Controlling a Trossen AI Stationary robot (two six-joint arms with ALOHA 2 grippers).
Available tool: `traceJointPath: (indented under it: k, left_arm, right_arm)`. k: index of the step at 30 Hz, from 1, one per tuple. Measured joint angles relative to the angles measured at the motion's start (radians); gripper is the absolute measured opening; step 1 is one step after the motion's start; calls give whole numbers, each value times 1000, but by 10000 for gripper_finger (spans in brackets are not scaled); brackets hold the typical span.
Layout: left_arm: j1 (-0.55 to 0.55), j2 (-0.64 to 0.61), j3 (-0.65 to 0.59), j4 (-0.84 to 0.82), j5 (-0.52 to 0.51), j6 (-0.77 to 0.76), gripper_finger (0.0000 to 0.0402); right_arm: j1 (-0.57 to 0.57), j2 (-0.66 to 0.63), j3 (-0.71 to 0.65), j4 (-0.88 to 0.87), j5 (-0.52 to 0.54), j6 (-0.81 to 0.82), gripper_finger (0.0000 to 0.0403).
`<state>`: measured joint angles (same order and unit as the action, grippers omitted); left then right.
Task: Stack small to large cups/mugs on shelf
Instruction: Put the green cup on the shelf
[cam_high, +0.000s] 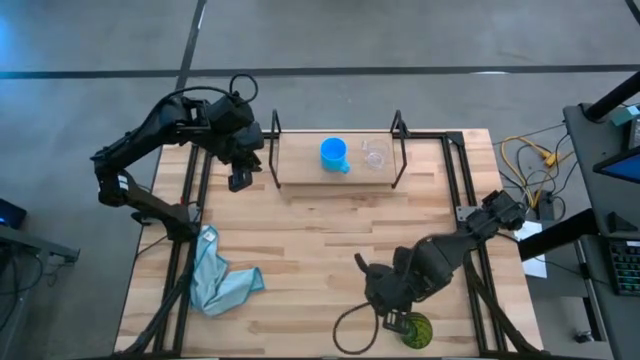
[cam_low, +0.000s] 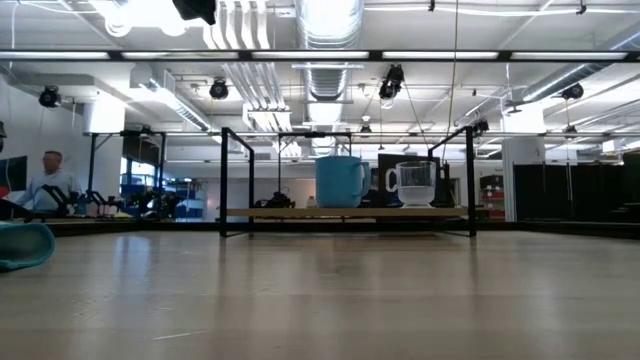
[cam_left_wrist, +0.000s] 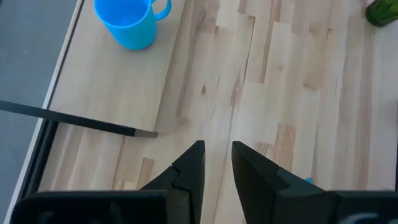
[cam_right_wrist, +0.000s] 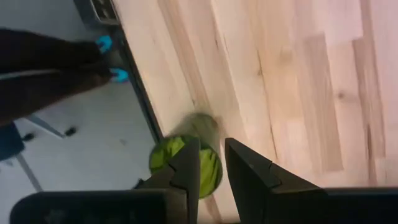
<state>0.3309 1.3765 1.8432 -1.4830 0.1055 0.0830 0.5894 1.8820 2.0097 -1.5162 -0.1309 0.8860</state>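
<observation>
The blue mug (cam_high: 334, 154) (cam_low: 340, 181) (cam_left_wrist: 127, 22) and the clear cup (cam_high: 375, 154) (cam_low: 416, 183) stand side by side, upright, on the shelf (cam_high: 300, 172) (cam_low: 290, 212) at the table's far side. The dark green cup (cam_high: 418, 331) (cam_right_wrist: 163, 157), lime inside, stands upright close to the table's near edge. My right gripper (cam_high: 393, 320) (cam_right_wrist: 212, 149) is well above it, part open. My left gripper (cam_high: 240, 181) (cam_left_wrist: 217, 149) hovers just left of the shelf, shut but for a narrow gap, holding nothing. My right gripper has both fingers above the green cup, with nothing in the narrow gap between them. The fingers come slanting down from above. The cup's base is hidden by the cup's own body.
A light blue cloth (cam_high: 220, 282) (cam_low: 22, 243) lies crumpled near the table's left edge. A dark cable loop (cam_high: 350, 328) hangs by the near edge beside my right gripper. The table's near edge (cam_right_wrist: 140, 93) runs right past the green cup. Bare wood lies between shelf and cup.
</observation>
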Motion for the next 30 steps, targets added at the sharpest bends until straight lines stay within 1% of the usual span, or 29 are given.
traceJointPath:
  k: [3,5,7,10,17,21,30]
  left_arm:
    - [0,0,-2,0,0,0,66]
    - [0,0,-2,1,0,0,66]
    - [0,-1,-2,1,0,0,66]
    - [0,-6,-2,0,1,-1,66]
    - [0,-20,0,2,1,-1,66]
    - [0,-24,0,5,1,-1,66]
    - [0,-25,0,6,5,-1,66]
  right_arm:
    - [20,2,-47,-12,0,9,70]
    - [30,2,-86,-28,-4,46,70]
    - [39,2,-122,-26,-37,87,70]
    - [53,3,-166,-9,-89,107,70]
    - [90,3,-231,47,-128,133,70]
    - [96,2,-248,92,-131,138,70]
    - [100,2,-287,117,-112,162,70]
